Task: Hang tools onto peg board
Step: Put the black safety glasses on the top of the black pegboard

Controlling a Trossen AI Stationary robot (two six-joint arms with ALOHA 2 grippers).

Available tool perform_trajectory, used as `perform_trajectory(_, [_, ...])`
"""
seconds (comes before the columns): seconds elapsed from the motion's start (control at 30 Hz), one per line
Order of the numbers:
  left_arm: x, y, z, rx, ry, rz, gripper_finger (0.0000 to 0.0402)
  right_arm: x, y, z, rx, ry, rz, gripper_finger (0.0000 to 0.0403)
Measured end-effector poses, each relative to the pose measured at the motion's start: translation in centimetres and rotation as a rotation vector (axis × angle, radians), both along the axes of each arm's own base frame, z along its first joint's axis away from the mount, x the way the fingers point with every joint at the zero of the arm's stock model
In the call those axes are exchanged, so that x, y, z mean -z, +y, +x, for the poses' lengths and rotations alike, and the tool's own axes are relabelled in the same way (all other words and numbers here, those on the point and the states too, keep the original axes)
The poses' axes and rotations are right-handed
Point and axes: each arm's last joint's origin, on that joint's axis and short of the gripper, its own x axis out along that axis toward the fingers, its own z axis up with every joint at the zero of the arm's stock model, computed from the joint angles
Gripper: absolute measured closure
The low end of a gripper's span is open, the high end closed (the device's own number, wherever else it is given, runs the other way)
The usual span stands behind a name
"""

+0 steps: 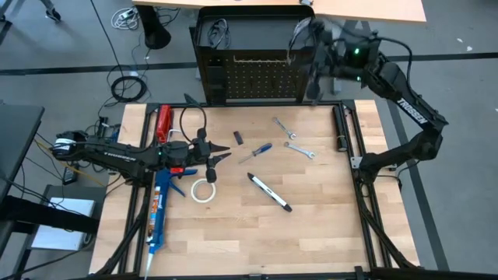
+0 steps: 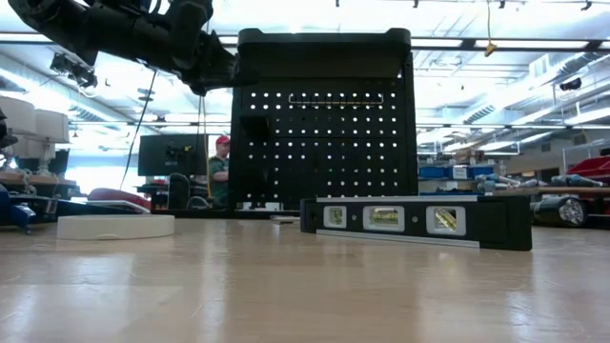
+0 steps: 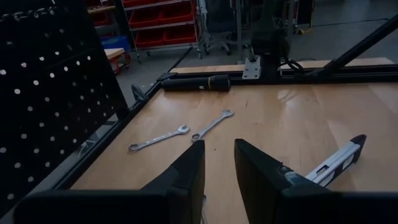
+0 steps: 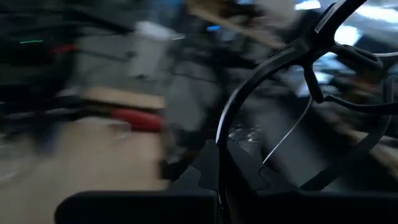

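Note:
The peg board (image 1: 257, 78) stands upright at the table's far edge. My right gripper (image 1: 315, 45) is raised by its top right corner, shut on black-framed safety glasses (image 4: 292, 81). My left gripper (image 3: 219, 163) hovers open over the table's left part with nothing between its fingers. Flat on the tabletop lie two silver wrenches (image 1: 282, 127) (image 1: 300, 151), a blue-handled screwdriver (image 1: 257, 152), a white tape roll (image 1: 204, 190) and a black-and-white pen-like tool (image 1: 270, 192). My right gripper pinches the black frame of the safety glasses (image 4: 219, 146) between its two shut fingers. The glasses are lifted clear of the table and reach forward past the fingertips, lens and temple arm free in the air. My own fingers hide the exact place of contact.
A long blue caulking gun (image 1: 158, 214) and a red-handled tool (image 1: 163, 124) lie along the table's left edge under my left arm. A small black piece (image 1: 240, 138) lies near the screwdriver. Dark rails (image 1: 342, 128) border the table's sides.

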Motion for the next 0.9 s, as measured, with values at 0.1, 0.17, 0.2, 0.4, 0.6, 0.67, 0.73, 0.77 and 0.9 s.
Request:
perform_trajectory(0.1, [0.0, 0.0, 0.0, -0.011, 0.002, 0.01, 0.031, 0.8, 2.0, 0.8, -0.069, 0.073, 0.061, 0.0385])
perform_trajectory(0.17, [0.0, 0.1, 0.0, -0.033, 0.005, 0.024, 0.031, 1.8, 3.2, 1.3, -0.102, 0.138, 0.124, 0.0385])
perform_trajectory(0.2, [0.0, 0.1, 0.0, -0.043, 0.007, 0.032, 0.031, 2.4, 3.7, 1.5, -0.109, 0.173, 0.157, 0.0385])
perform_trajectory(0.4, [0.0, 0.2, -0.1, -0.078, 0.007, 0.037, 0.031, 8.0, 6.8, 2.8, -0.143, 0.33, 0.369, 0.0385])
perform_trajectory(0.6, [0.0, 0.0, -0.1, -0.075, -0.001, 0.012, 0.031, 16.5, 8.9, 2.8, -0.165, 0.425, 0.585, 0.0386])
perform_trajectory(0.67, [0.0, -0.1, -0.1, -0.068, -0.001, 0.013, 0.031, 19.0, 9.2, 2.6, -0.17, 0.42, 0.652, 0.0385])
perform_trajectory(0.73, [0.0, -0.2, -0.1, -0.064, -0.001, 0.014, 0.031, 21.3, 9.2, 2.2, -0.147, 0.415, 0.703, 0.0385])
perform_trajectory(0.77, [0.0, -0.3, -0.1, -0.061, -0.001, 0.014, 0.031, 22.4, 9.2, 1.9, -0.131, 0.415, 0.726, 0.0385])
perform_trajectory(0.9, [0.0, -0.4, -0.1, -0.067, 0.001, 0.016, 0.031, 26.6, 8.8, 0.8, -0.041, 0.431, 0.84, 0.0385])
